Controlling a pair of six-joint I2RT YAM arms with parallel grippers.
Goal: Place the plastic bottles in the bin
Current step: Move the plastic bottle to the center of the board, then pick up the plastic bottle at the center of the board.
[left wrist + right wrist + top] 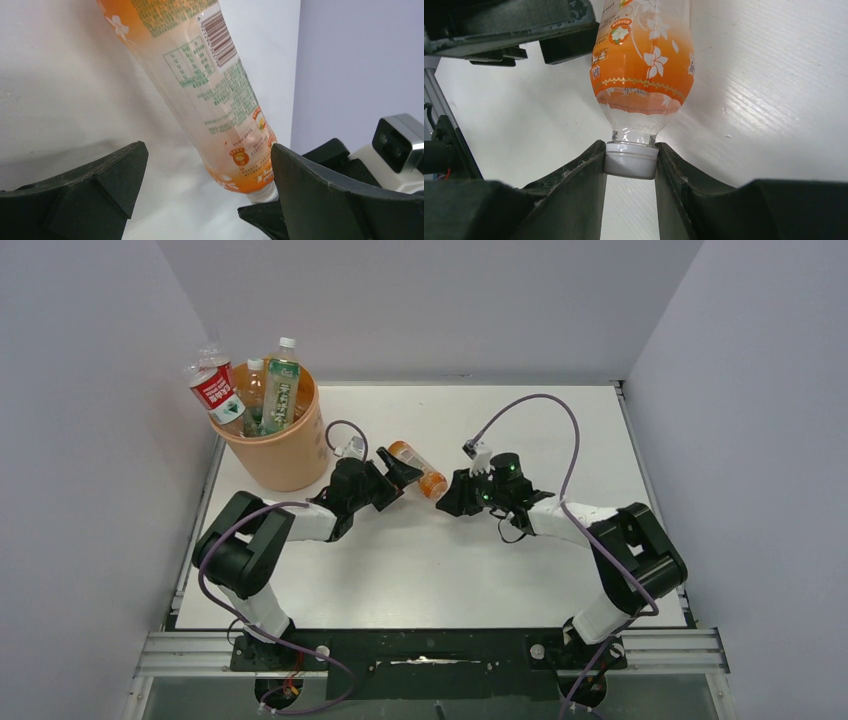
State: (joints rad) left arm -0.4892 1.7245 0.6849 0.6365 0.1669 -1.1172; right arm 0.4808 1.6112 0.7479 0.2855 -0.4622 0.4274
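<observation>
Plastic bottles (282, 390) with red and green labels stand crowded in the peach bin (285, 462) at the far left corner of the tabletop (450, 570). Near it, my right jaws are clamped on the white cap (631, 161) of an orange bottle (644, 60) printed with white flowers, a barcode and green text too small to read; my left jaws stand wide apart, its body beyond their tips.

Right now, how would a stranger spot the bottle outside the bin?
Find the peach-orange bin at the far left. Just right of it is an orange-labelled bottle. It alone is outside the bin, its white cap held by the right gripper.
</observation>
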